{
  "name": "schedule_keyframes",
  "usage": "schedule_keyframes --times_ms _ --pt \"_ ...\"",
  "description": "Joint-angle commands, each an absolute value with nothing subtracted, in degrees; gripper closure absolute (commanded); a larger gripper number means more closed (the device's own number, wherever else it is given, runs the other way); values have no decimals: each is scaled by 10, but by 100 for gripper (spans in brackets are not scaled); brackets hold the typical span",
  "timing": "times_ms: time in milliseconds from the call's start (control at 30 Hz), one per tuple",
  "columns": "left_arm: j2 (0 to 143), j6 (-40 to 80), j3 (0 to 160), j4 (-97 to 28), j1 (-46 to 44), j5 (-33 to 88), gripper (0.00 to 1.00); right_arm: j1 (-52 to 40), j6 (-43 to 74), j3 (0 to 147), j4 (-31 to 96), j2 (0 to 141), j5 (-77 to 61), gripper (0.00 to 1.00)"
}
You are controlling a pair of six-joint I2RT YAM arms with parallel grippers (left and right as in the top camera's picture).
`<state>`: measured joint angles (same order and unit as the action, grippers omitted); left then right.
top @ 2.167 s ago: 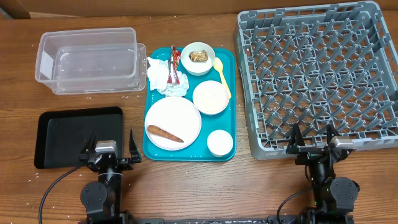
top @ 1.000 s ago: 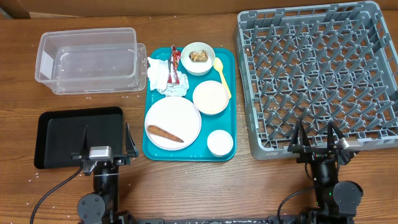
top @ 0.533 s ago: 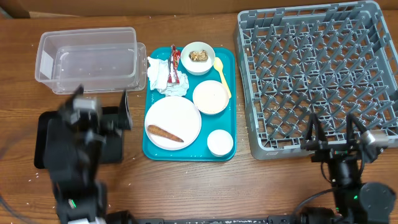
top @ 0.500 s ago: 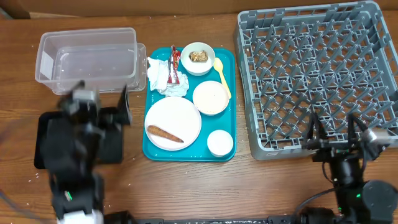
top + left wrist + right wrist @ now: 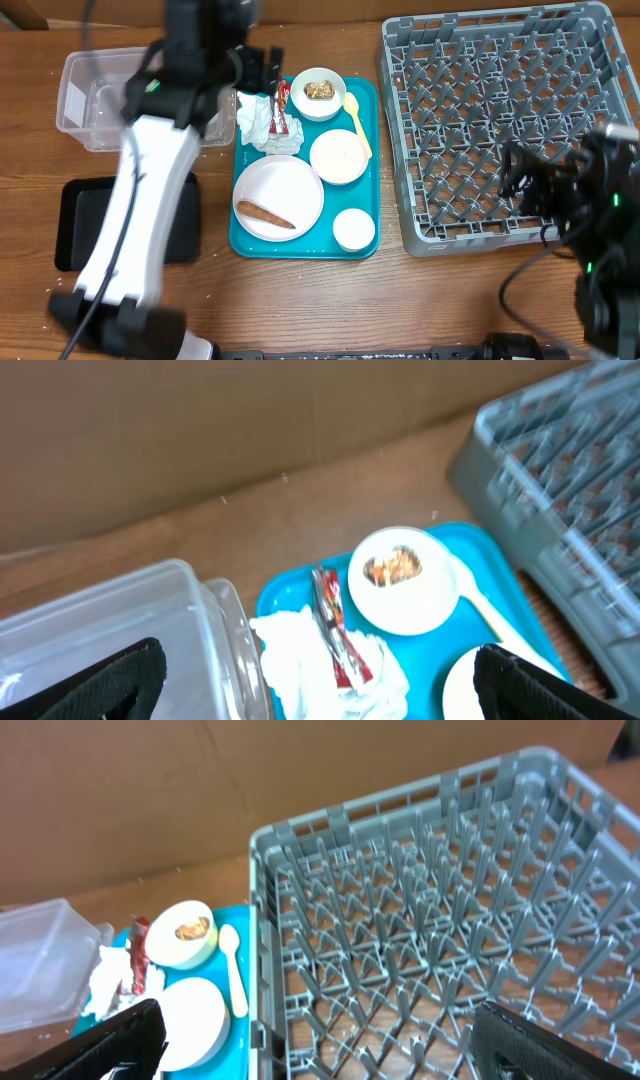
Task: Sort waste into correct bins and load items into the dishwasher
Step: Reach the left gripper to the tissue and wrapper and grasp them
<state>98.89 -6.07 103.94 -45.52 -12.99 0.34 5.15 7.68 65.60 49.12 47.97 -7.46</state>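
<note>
Napkin (image 5: 258,122), crumpled white paper, waste. Location: back left corner of the teal tray (image 5: 304,250), touching the red-and-white wrapper (image 5: 283,104) at its right edge. Clear tub (image 5: 95,105) just beside the tray on the left. Black tray (image 5: 70,215) nearer the front, partly under the left arm. All stand on a wooden surface (image 5: 300,300).

Other contents of the teal tray:
- bowl with brown food (image 5: 318,92), at the back
- yellow spoon (image 5: 356,122), beside it
- white-filled bowl (image 5: 339,156), middle
- plate (image 5: 278,190), carrying one brown food piece (image 5: 265,214)
- small cup (image 5: 354,229), front

Dish rack (image 5: 480,100): on the right, no dishes in it.

Left gripper (image 5: 320,650): jaws spread wide, holding nothing, touching nothing. Hangs above the napkin and wrapper, both framed between its fingertips in the wrist view.

Right gripper (image 5: 318,1010): jaws likewise spread wide, empty, raised over the near part of the dish rack.

Step in hand, as judged: pick-up of the napkin or the wrapper by the left gripper; which of the two cannot be told.

Handling notes:
- Descend straight, centred on one item only, since the two touch and may lift together.
- The napkin looks soft and should compress, so close fully on its bulk.
- The wrapper is thin and flat, and calls for fingertips low to the tray.
- Keep clear of the bowl rim just beside.
</note>
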Motion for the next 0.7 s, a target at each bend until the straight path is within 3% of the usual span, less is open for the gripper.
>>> schedule_keyframes --times_ms 0,200,300,467,667 --pt "1058 -76 1075 -467 -147 -59 0 51 72 687 500 526 -76 0" --pt "1134 -56 1075 -489 -147 32 0 51 74 687 501 595 -88 0" --pt "1158 -48 1075 -510 -145 19 2 51 74 687 501 622 -106 0" --pt "1207 57 1075 -525 -135 1 16 51 75 687 503 655 -108 0" --pt "1263 119 1075 -526 -131 -34 16 51 74 686 518 667 -108 0"
